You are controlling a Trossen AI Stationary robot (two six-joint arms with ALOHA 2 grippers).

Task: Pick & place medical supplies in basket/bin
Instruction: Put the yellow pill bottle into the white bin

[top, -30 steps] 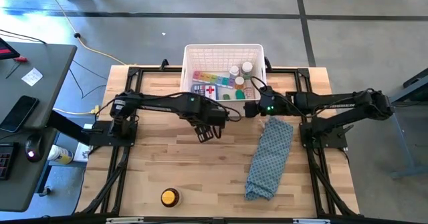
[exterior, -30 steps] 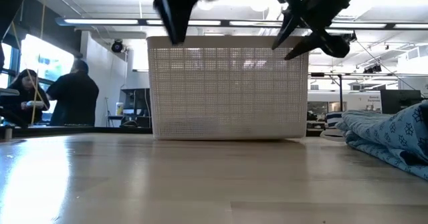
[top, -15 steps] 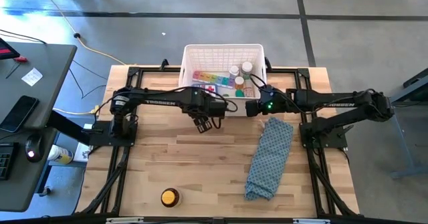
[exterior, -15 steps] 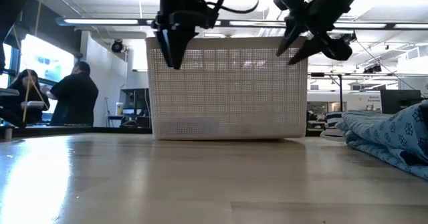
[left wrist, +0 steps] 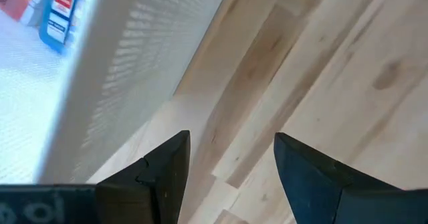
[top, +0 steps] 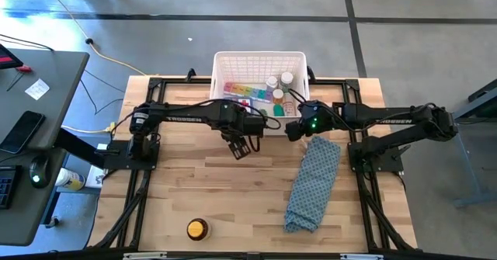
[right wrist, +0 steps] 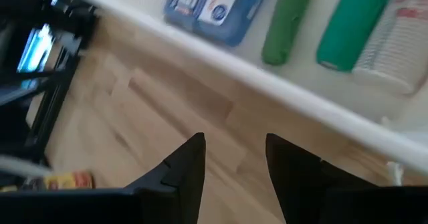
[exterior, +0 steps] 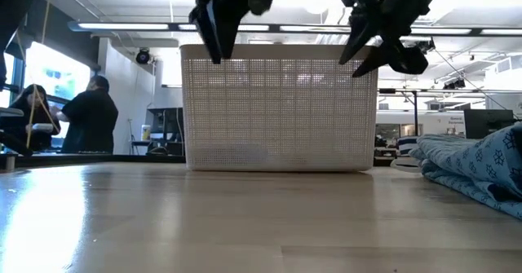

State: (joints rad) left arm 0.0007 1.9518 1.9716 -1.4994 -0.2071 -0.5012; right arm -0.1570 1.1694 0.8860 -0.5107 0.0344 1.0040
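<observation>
The white lattice basket (top: 258, 58) stands at the table's far middle. In it lie the rainbow pill organiser (top: 243, 90), the blue-white red-cross pack (top: 240, 102), white-capped bottles (top: 279, 81) and green tubes (right wrist: 287, 20). A round yellow tin (top: 197, 228) sits on the table near its near edge. My left gripper (top: 242, 149) hangs open and empty above the table just in front of the basket's near wall (left wrist: 114, 83). My right gripper (top: 290, 130) hovers open and empty by the basket's near rim (right wrist: 267, 83), right of the left one.
A long blue patterned cloth (top: 314, 182) lies on the table's right half, running from near my right gripper toward the near edge. Bare wood (top: 210, 182) stretches between the basket and the yellow tin. A desk with a phone (top: 23, 132) stands left of the table; people show in the room behind.
My left gripper has shifted a little toward the basket, dipped down in front of its near wall, then risen again; its fingers have stayed open.
</observation>
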